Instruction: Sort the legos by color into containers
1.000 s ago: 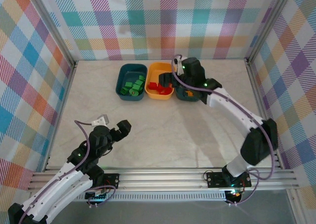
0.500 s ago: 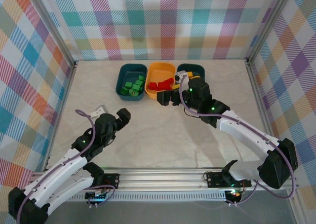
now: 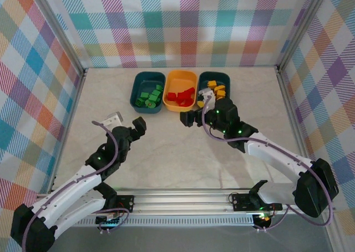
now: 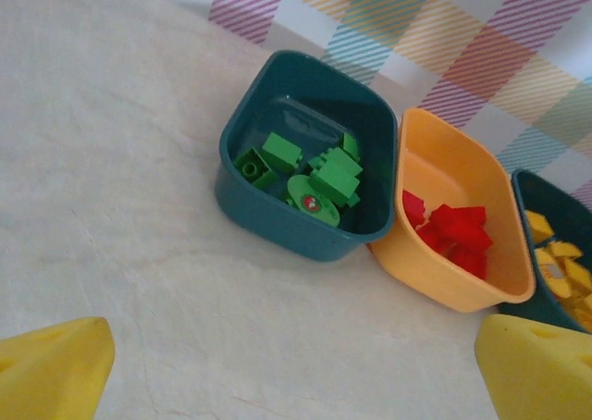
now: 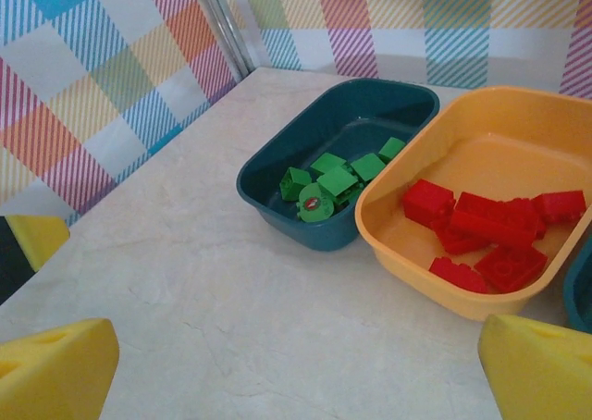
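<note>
While legos [image 4: 319, 175] lie sorted, green, red, yellow

Bright even light, soft faint shadows, wrist views slightly blurred

The white-and-black left arm [image 3: 72, 186] reaches forward and to the right, its black two-finger left gripper [image 3: 135, 129] well above the table, with yellow pads [image 4: 51, 369] spread wide. The white-and-black right arm [image 3: 272, 155] folds leftward, and its right gripper [image 3: 189, 119] is parted too, its yellow pads [image 5: 55, 374] far apart.
</note>
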Robot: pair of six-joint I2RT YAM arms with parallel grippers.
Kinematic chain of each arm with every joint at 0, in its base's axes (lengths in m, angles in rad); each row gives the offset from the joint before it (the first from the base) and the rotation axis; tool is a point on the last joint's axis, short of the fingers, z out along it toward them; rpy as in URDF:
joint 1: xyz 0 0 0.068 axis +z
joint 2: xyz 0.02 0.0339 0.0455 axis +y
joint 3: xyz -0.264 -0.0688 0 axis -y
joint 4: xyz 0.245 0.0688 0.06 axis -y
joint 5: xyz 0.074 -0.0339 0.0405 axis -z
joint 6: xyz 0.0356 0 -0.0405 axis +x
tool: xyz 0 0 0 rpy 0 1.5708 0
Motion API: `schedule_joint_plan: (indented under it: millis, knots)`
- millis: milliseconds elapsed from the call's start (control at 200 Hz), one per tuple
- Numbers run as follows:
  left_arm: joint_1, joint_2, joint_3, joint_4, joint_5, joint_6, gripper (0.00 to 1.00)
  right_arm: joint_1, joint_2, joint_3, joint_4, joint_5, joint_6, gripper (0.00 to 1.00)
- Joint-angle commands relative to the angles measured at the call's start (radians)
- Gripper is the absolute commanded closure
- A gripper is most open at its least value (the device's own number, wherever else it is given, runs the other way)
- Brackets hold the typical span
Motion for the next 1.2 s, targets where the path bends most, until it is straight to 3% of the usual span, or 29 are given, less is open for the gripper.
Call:
schedule_joint_plan:
  millis: [0,130,240,405,495,625,705,860,960,1015,1130,1195]
  knots:
    - [-0.006,0.002,-0.077,0.288,-0.049,0.336,0.0,-0.006,-0.02,-0.02,0.101,-0.017,-0.122,0.0]
    - [0.014,0.082,-0.087,0.368,-0.057,0.5,0.0,-0.033,-0.057,-0.078,0.112,-0.001,-0.147,0.0]
    - [0.068,0.145,-0.108,0.453,-0.049,0.536,0.0,-0.078,-0.08,-0.134,0.125,0.023,-0.148,0.0]
    - [0.238,0.17,-0.182,0.547,0.05,0.491,0.0,-0.146,-0.146,-0.252,0.147,0.13,-0.195,0.0]
    - [0.336,0.191,-0.222,0.587,0.114,0.468,0.0,-0.159,-0.182,-0.316,0.155,0.253,-0.258,0.0]
    - [0.43,0.32,-0.252,0.69,0.152,0.419,0.0,-0.19,-0.212,-0.399,0.221,0.346,-0.287,0.0]
    - [0.443,0.439,-0.206,0.725,0.178,0.422,0.0,-0.209,-0.217,-0.417,0.247,0.375,-0.295,0.0]
    - [0.446,0.607,-0.022,0.579,0.286,0.497,0.0,-0.231,-0.217,-0.445,0.302,0.416,-0.291,0.0]
    - [0.445,0.659,0.016,0.578,0.307,0.551,0.0,-0.241,-0.245,-0.502,0.367,0.41,-0.302,0.0]
    - [0.446,0.68,-0.004,0.63,0.335,0.583,0.0,-0.247,-0.268,-0.527,0.383,0.397,-0.307,0.0]
    - [0.466,0.807,-0.125,0.998,0.289,0.558,0.0,-0.269,-0.306,-0.557,0.382,0.366,-0.374,0.0]
    - [0.468,0.787,-0.069,0.859,0.303,0.552,0.0,-0.283,-0.307,-0.572,0.402,0.339,-0.397,0.0]
